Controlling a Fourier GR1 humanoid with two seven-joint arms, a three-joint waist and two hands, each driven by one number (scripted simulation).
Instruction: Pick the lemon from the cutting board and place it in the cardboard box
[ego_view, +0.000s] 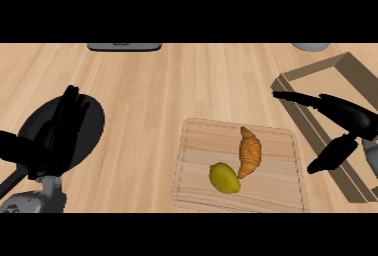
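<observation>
A yellow-green lemon lies on the wooden cutting board, low on its middle, touching the lower end of an orange croissant. The cardboard box stands at the right edge, open at the top. My right hand hangs open over the box's left wall, fingers stretched to the left and thumb pointing down, to the right of the board and holding nothing. At the left my left hand rests open with fingers up, above a dark pan.
A dark round pan sits under the left hand, its handle running to the lower left. A grey appliance edge shows at the top, and a grey round object at the top right.
</observation>
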